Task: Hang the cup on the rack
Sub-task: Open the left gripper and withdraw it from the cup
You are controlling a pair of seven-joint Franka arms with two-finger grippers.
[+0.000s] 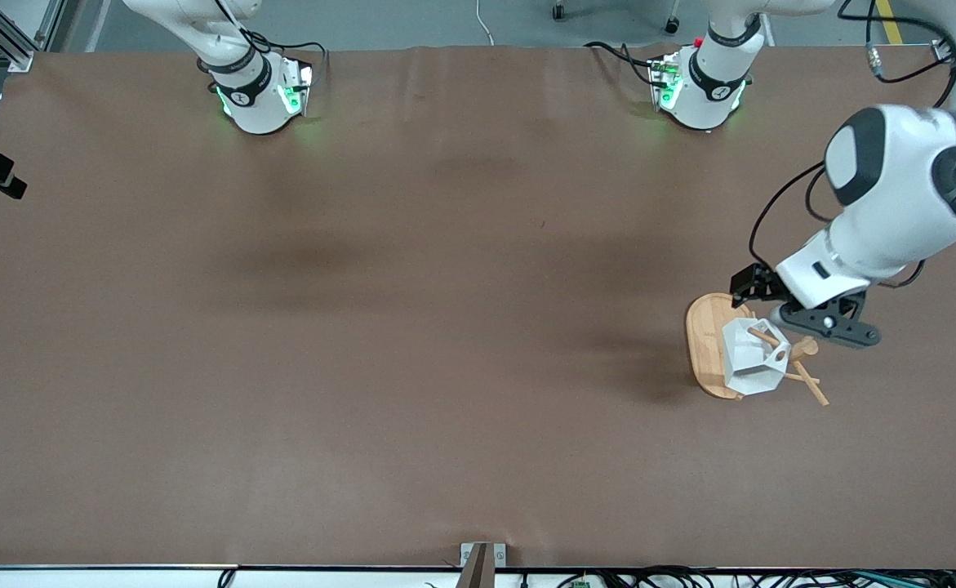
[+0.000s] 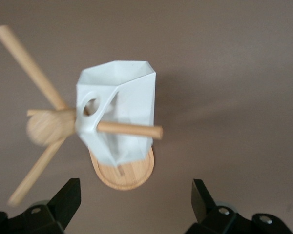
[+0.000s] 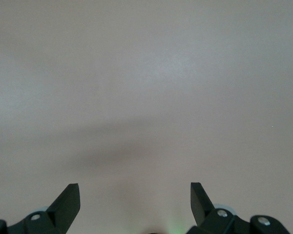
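At the left arm's end of the brown-covered table (image 1: pixel 412 327), the white faceted cup (image 1: pixel 749 356) is seen hung on the bamboo rack (image 1: pixel 704 343), a thin peg (image 2: pixel 129 129) being passed through the opening between its handle and body. The cup is carried clear of the rack's oval base and is tilted on the peg, close against the round-topped central post (image 2: pixel 45 129). The left gripper (image 1: pixel 804 314) is held in the air just above the rack and cup; its two dark fingers (image 2: pixel 63 202) are spread wide apart and nothing is gripped between them, the cup being untouched by either. The right gripper (image 3: pixel 135 207) is shown over bare table, its fingers likewise parted widely with nothing held, while the right arm is kept waiting near its base.
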